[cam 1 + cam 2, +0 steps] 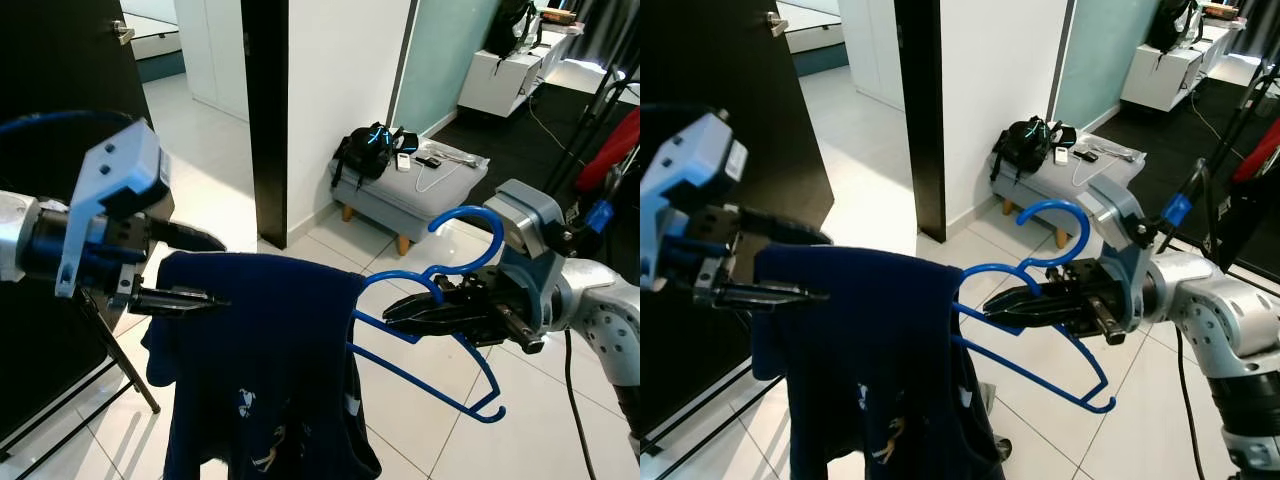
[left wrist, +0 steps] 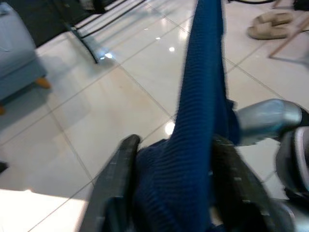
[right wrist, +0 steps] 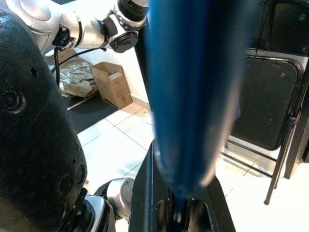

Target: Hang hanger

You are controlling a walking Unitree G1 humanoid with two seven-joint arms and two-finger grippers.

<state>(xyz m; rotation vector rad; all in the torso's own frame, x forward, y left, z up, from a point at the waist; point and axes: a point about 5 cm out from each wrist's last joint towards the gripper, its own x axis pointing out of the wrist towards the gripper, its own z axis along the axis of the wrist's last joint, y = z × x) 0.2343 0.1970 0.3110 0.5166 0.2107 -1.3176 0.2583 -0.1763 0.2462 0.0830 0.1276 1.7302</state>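
Jaws: right gripper [image 1: 425, 308] pinches the blue hanger [image 1: 440, 330] at its neck; left gripper [image 1: 185, 270] is open around the edge of the navy shirt [image 1: 260, 370] draped on it, mid-air. Keep hook upright; don't let the shirt slide off.

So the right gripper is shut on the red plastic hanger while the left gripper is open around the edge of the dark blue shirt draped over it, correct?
Not quite: the plastic hanger is blue, not red, as the left eye view shows. The rest holds: the right gripper is shut on it below the hook, and the left gripper is open around the edge of the dark blue shirt draped over it; the left wrist view shows the cloth between the fingers.
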